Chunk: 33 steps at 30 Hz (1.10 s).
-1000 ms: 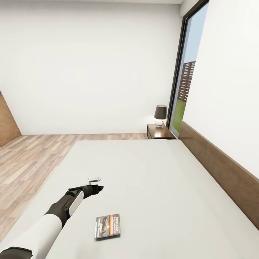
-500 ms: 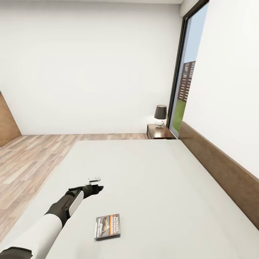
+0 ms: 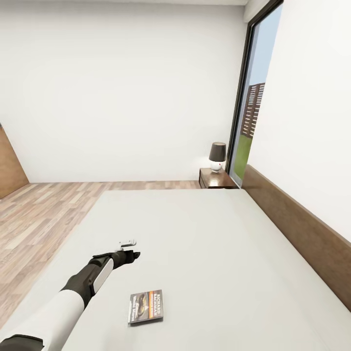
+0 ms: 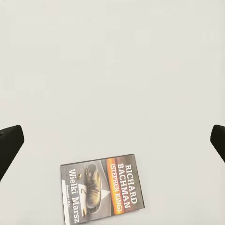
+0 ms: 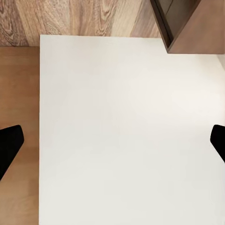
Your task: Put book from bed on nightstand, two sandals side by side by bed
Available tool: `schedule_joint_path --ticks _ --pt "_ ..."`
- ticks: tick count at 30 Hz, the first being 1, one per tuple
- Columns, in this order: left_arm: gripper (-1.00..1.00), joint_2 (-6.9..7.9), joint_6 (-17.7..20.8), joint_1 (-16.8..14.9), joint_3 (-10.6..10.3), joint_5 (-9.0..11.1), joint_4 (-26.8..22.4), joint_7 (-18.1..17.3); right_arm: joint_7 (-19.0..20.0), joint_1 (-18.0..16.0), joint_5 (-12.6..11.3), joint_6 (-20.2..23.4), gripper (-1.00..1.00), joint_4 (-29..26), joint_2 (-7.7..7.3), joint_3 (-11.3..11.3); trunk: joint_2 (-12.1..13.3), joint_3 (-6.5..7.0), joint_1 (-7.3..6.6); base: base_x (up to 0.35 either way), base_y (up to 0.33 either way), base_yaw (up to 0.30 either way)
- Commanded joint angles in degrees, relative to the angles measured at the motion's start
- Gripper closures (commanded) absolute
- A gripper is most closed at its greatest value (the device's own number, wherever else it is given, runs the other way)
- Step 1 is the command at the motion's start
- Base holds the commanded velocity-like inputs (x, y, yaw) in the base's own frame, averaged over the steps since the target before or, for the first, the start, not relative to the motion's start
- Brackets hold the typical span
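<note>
My left tool [image 3: 130, 247] hangs spread above the bed [image 3: 204, 253], up-left of the book [image 3: 146, 306].
Flat book: I risk shoving it on descent. Right tool [image 5: 112, 140] also spread.

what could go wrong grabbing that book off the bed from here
1. The book lies flat on the soft mattress, so the open jaws of the left gripper may press it in or push it along rather than get under an edge.
2. The gripper hovers beyond the book, not over it; closing now would catch nothing.
3. The nightstand already holds a lamp, a knock risk when placing.
</note>
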Motion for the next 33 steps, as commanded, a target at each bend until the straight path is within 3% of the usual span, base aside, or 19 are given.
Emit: schedule_joint_path --ticks 1,25,33 --pt "-1.00 0.07 0.23 -0.04 -0.26 0.22 -0.08 0.02 -0.13 0.00 -0.46 0.25 -1.00 -0.09 0.01 0.47 -0.12 -0.11 0.04 0.000 0.000 0.000" --pt "-1.00 -0.01 0.25 -0.04 -0.34 0.22 -0.08 0.02 -0.05 0.00 -0.52 0.29 -1.00 -0.06 0.01 0.43 -0.12 -0.11 0.04 0.000 0.000 0.000" --pt "-1.00 -1.08 0.40 -0.04 -0.40 0.02 0.23 0.04 -0.05 0.00 -0.54 0.36 -1.00 -0.01 0.01 0.37 -0.12 -0.11 0.04 0.000 0.000 0.000"
